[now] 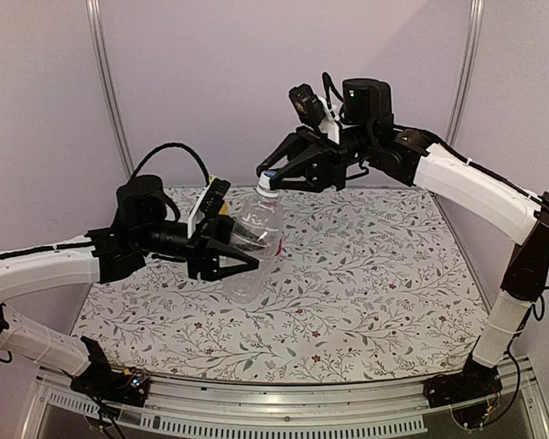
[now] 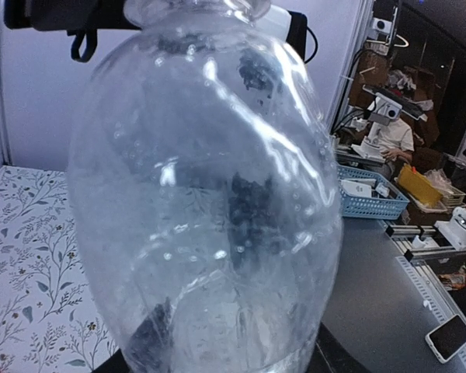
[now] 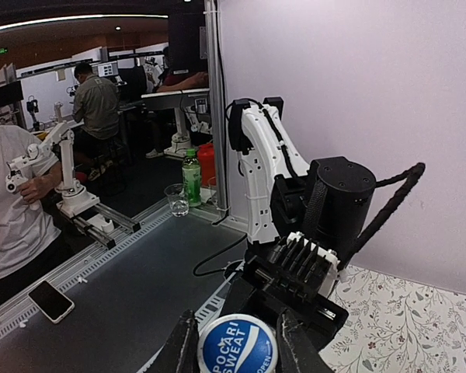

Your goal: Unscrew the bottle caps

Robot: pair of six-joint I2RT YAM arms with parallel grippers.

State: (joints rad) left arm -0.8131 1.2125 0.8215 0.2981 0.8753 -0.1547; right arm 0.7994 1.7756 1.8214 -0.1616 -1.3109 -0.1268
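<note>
The clear unlabelled bottle (image 1: 254, 240) is held tilted above the table, neck up toward the back. My left gripper (image 1: 236, 256) is shut on its body; in the left wrist view the bottle (image 2: 210, 194) fills the frame and a dark finger (image 2: 149, 336) shows through it. Its blue-white cap (image 1: 268, 188) is on the neck. My right gripper (image 1: 269, 179) reaches in from the upper right and its fingers close on the cap's sides (image 3: 237, 347). The other two bottles are out of view; the red cap shows partly behind the held bottle's right side; a yellow bit (image 1: 222, 208) shows behind my left wrist.
The table has a floral cloth (image 1: 375, 274) with pale walls behind and to both sides. My left arm's wrist and camera (image 3: 334, 249) sit just beyond the cap in the right wrist view. A grey bench (image 2: 388, 280) lies past the table's edge.
</note>
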